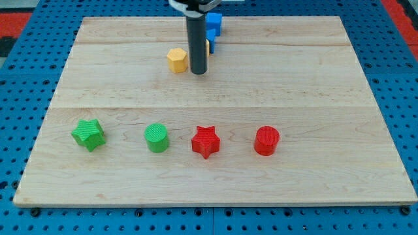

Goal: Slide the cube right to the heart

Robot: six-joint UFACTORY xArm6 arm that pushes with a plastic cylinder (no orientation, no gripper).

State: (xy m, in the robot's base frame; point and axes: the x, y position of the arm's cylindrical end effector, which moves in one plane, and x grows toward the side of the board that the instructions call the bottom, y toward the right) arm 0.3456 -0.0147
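Observation:
My tip point(198, 72) rests on the board near the view's top centre, just right of a yellow hexagon block point(177, 59) and close to it. Behind the rod, a blue block that looks like a cube point(215, 22) sits by the board's top edge. Just below it, a second blue piece point(212, 46) and a thin yellow sliver point(208, 46) peek out from the rod's right side. Their shapes are hidden by the rod. I cannot make out a heart shape.
A row of blocks lies in the lower half of the wooden board point(313, 85): a green star point(88, 134), a green cylinder point(157, 138), a red star point(206, 141) and a red cylinder point(266, 140). Blue pegboard surrounds the board.

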